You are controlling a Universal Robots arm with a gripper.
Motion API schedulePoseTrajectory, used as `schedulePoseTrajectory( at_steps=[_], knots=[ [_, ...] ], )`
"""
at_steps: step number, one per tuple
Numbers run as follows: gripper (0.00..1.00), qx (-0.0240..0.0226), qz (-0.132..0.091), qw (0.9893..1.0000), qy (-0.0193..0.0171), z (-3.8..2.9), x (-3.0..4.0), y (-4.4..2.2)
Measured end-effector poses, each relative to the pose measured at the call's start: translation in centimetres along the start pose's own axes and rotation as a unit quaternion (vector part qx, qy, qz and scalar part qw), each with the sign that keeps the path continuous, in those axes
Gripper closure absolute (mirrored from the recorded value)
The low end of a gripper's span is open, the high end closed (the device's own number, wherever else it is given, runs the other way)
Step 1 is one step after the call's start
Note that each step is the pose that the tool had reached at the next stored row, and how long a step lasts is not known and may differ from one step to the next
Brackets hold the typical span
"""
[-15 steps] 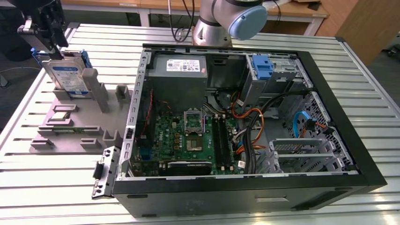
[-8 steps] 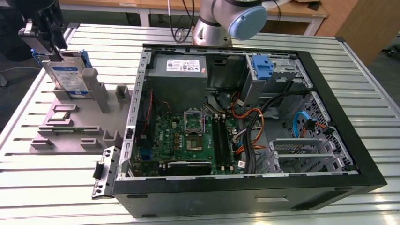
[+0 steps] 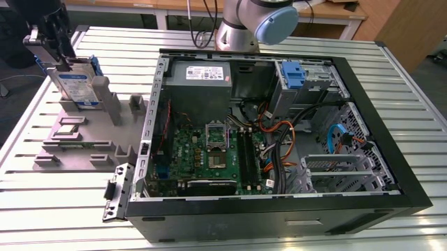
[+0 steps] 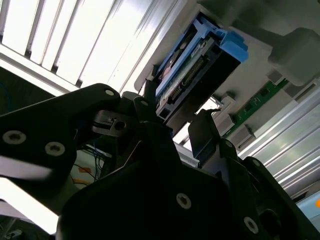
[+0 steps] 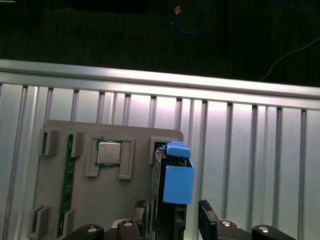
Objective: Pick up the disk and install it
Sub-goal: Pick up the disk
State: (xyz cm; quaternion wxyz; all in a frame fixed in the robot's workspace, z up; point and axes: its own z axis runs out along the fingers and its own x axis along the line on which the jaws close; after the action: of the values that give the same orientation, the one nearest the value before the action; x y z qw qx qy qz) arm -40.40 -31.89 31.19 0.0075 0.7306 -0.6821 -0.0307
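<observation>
Near the tabletop's (image 3: pixel 42 209) edge at the exterior view's left, a grey tray (image 3: pixel 91 152) holds the disk (image 3: pixel 75 83) upright. The end effector (image 5: pixel 172 212) hangs over it, open, its fingers (image 5: pixel 207 216) flanking the disk's top. An open computer case (image 3: pixel 265 210) lies alongside, and the arm's base (image 3: pixel 237 31) stands behind the case.

A slatted metal table (image 3: pixel 56 209) carried two things — a grey parts holder (image 3: pixel 77 151) toward the exterior view's left and, just beside it, an open computer case (image 3: pixel 279 214).
</observation>
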Motion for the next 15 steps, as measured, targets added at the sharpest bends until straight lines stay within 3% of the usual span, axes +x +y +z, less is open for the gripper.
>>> schedulePoseTrajectory(
  at_steps=[10, 15],
  knots=[
    [0.47, -0.0001, -0.002, 1.0, 0.0002, 1.05, 0.04, -0.06],
    [0.47, -0.0001, -0.002, 1.0, 0.0001, 1.14, 0.04, -0.17]
  ],
)
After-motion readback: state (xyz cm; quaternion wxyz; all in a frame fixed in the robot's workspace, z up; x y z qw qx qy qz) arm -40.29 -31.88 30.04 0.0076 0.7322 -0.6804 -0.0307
